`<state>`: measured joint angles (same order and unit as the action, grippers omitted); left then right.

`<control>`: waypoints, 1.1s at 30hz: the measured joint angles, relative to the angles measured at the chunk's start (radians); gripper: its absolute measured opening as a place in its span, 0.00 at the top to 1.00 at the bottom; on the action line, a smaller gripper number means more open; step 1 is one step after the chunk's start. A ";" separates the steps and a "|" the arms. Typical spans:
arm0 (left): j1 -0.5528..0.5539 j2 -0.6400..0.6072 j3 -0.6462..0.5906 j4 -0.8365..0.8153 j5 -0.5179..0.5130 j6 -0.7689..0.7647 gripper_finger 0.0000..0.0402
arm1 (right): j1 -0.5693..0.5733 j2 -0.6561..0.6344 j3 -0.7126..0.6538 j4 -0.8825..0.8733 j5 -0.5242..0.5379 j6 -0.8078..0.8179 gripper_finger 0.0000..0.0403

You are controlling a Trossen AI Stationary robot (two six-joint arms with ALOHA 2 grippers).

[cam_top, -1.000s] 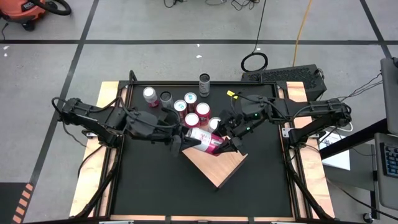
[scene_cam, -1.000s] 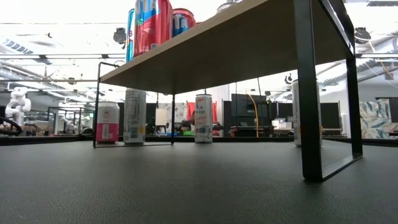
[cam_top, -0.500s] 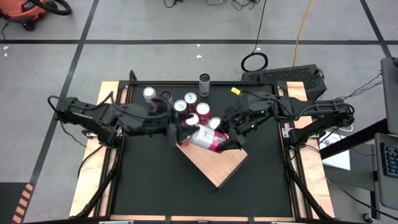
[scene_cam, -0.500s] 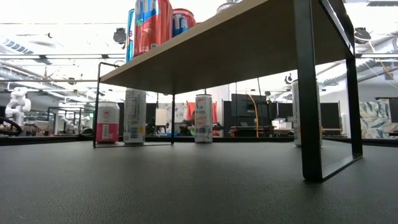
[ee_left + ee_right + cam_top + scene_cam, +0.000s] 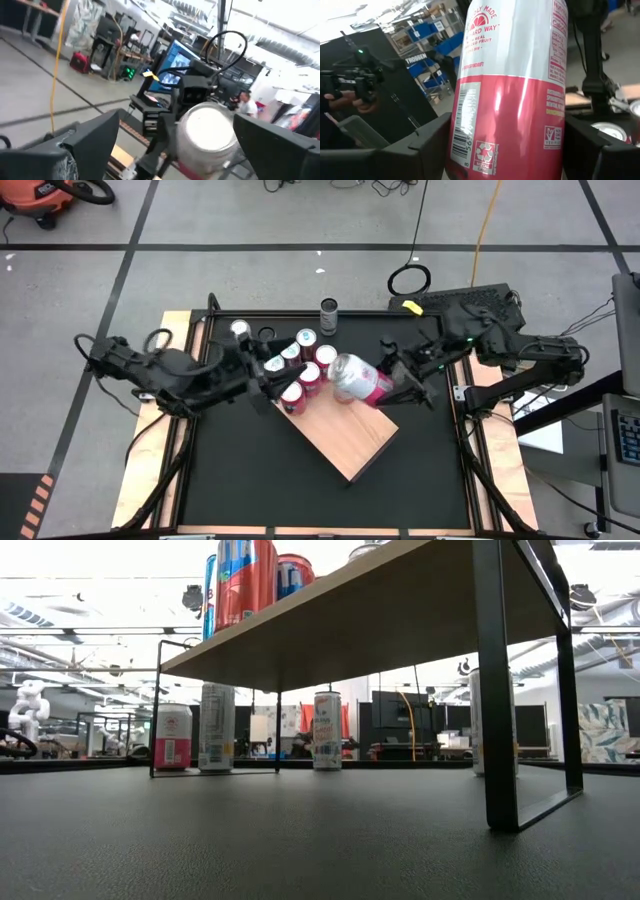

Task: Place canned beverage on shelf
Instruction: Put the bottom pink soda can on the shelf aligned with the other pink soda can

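A red-and-silver canned beverage [image 5: 355, 380] hangs lying on its side above the far right edge of the shelf [image 5: 345, 435], a pale wood slab on black legs. My right gripper [image 5: 388, 387] is shut on it. My left gripper [image 5: 270, 375] stands open a little to the can's left. In the left wrist view the can's silver end [image 5: 207, 132] shows ahead of the spread fingers, untouched. Several more cans [image 5: 305, 355] stand upright on the shelf's far corner. My right gripper pinches the can's red end [image 5: 470, 150] between its two fingers, one on each side of the round wall. It comes in about level from the table's right, fingers lying along the can. The can is lifted clear of the shelf, its silver end [image 5: 340, 370] toward the left arm.
More cans stand on the black table beyond the shelf [image 5: 329, 315] [image 5: 240, 330]. The low view shows four of them [image 5: 217, 727] under the slab [image 5: 380, 610], between its thin black legs [image 5: 495, 690]. The shelf's near half [image 5: 350, 450] is bare wood.
My left gripper has opened, let go of the can and drawn back toward the table's left, rising and turning. My right gripper has carried the can up and toward the table's right and far edge; the can has stayed on its side.
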<state>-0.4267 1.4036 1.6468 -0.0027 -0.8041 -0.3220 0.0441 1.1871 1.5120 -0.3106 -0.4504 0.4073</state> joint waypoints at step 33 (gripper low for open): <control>-0.045 0.144 -0.002 0.356 0.002 0.224 0.01 | 0.037 -0.003 -0.105 0.368 0.047 0.056 0.33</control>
<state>-0.4720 1.5475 1.6447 0.3529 -0.8025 -0.0978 0.0807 1.1842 1.4075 0.0576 -0.4038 0.4629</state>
